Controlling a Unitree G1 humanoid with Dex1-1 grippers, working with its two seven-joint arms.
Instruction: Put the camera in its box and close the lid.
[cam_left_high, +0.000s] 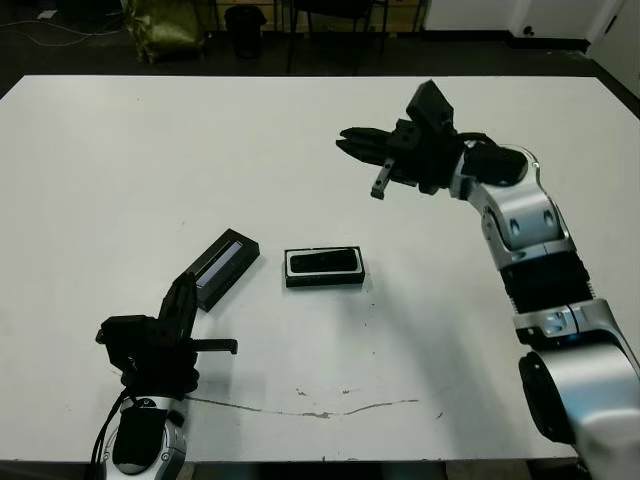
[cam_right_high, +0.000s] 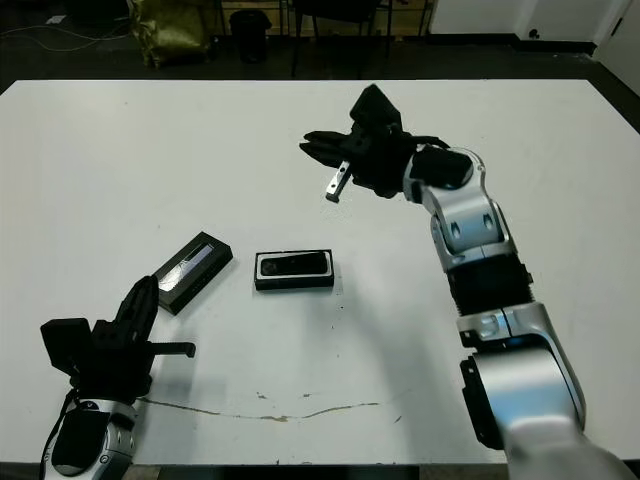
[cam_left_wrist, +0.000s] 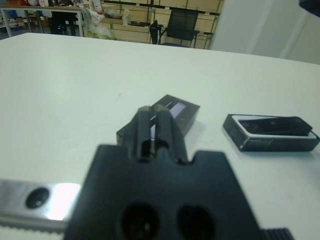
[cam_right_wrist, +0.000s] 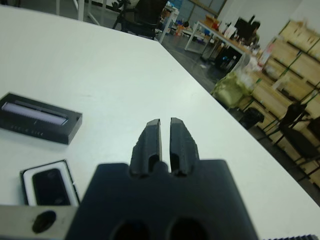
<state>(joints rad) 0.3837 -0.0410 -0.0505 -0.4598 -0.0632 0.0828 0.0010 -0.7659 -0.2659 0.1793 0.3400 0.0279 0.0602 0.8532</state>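
Left gripper: near you, low by the table edge; two black fingers pressed together, holding nothing.
Flat black lid with a grey stripe: just past those fingers, slanted (not on the box yet).
Shallow black box with white lining: beside the lid; the slim black camera lies inside.
Risk: if you grab the slanted lid crooked, it could land tilted or bump the box.
Right gripper: far, high up; fingers nearly together, empty.
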